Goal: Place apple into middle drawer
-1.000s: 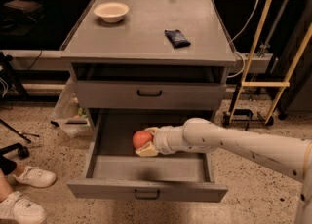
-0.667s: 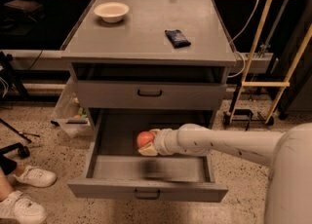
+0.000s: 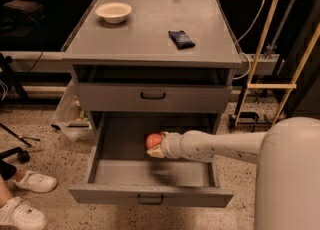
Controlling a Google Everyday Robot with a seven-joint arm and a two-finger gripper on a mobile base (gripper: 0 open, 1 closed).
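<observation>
Speckled terrazzo floor (image 3: 45, 149) surrounds the grey metal cabinet (image 3: 150, 39), whose wide grey middle drawer (image 3: 150, 196), the lower of 2 visible, stands pulled out so the pale gripper (image 3: 156, 147) can reach inside, jaws clamped on the small round red-orange apple (image 3: 153, 140), apparently held just above the drawer's floor for release.

The apple (image 3: 153, 139) is held by the gripper (image 3: 157, 147) inside the middle drawer (image 3: 115, 195), pulled out beneath the upper drawer (image 3: 115, 97).

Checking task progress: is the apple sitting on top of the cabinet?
No, the apple is held by the gripper down in the open middle drawer, while the cabinet top carries a bowl and a dark packet.
</observation>
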